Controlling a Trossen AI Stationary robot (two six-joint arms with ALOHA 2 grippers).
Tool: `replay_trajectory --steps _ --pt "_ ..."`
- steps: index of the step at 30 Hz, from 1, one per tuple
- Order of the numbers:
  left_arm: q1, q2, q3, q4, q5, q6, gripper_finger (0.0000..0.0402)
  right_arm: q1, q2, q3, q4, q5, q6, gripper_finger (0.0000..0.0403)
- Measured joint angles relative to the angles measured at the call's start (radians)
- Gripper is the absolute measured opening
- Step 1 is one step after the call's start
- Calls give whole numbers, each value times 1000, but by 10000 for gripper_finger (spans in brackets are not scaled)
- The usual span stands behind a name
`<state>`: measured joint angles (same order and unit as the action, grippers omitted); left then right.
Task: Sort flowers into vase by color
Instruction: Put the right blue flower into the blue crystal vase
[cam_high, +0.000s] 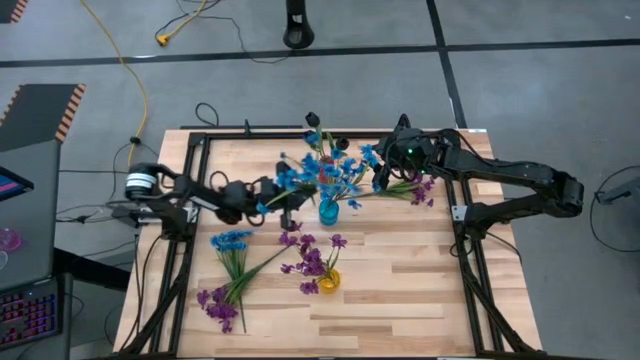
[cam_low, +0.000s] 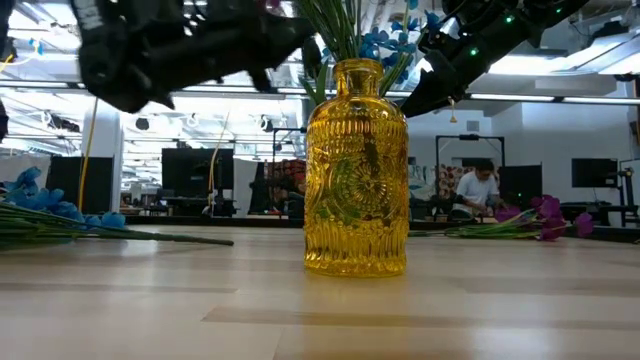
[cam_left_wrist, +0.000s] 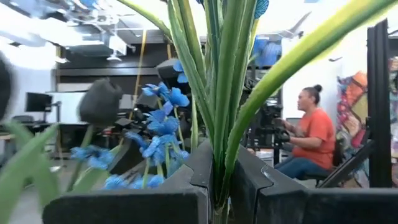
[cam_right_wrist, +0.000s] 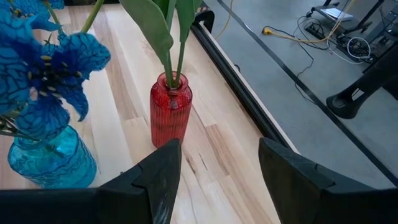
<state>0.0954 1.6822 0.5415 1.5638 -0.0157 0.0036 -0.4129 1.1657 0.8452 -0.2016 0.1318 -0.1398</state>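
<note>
My left gripper (cam_high: 288, 196) is shut on a leafy green sprig beside the blue vase (cam_high: 328, 211), which holds blue flowers (cam_high: 335, 170). My right gripper (cam_right_wrist: 217, 180) is open and empty. It hovers over the far right of the table (cam_high: 383, 172), facing the red vase (cam_right_wrist: 171, 112), which holds green stems with dark buds (cam_high: 312, 120). The yellow vase (cam_low: 355, 170) holds purple blooms (cam_high: 312, 262). A blue sprig (cam_high: 232, 241) and a purple sprig (cam_high: 218, 305) lie flat on the table near the left. Another purple sprig (cam_high: 420, 190) lies under the right arm. My left gripper pinches the sprig's green stems (cam_left_wrist: 219, 174) between its two fingers (cam_left_wrist: 186, 180), and the stems and long leaves rise past the fingertips. The sprig is lifted clear of the table next to the blue vase. Blue clusters (cam_high: 290, 178) show right by the gripper.
A black frame (cam_high: 200, 150) runs along the table's left, far and right sides. Bare wood (cam_high: 400, 290) lies on the near right. Beyond the table there are cables on the floor (cam_right_wrist: 298, 37) and a seated person (cam_left_wrist: 308, 137).
</note>
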Motion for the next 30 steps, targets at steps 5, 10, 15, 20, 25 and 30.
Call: replay_trajectory --steps 5,10,15,20,25,30 --pt "43 79 92 -2 87 -15 16 0 0 0 0 0 0 243" --pt "74 123 134 -2 138 -15 16 0 0 0 0 0 0 243" --pt "86 163 158 1 151 -26 16 0 0 0 0 -1 0 243" --pt "86 202 178 -4 160 -66 16 0 0 0 0 0 0 243" --pt "86 202 175 -20 169 -80 16 0 0 0 0 0 0 243" --pt "85 202 176 -54 168 -69 16 0 0 0 0 0 0 243"
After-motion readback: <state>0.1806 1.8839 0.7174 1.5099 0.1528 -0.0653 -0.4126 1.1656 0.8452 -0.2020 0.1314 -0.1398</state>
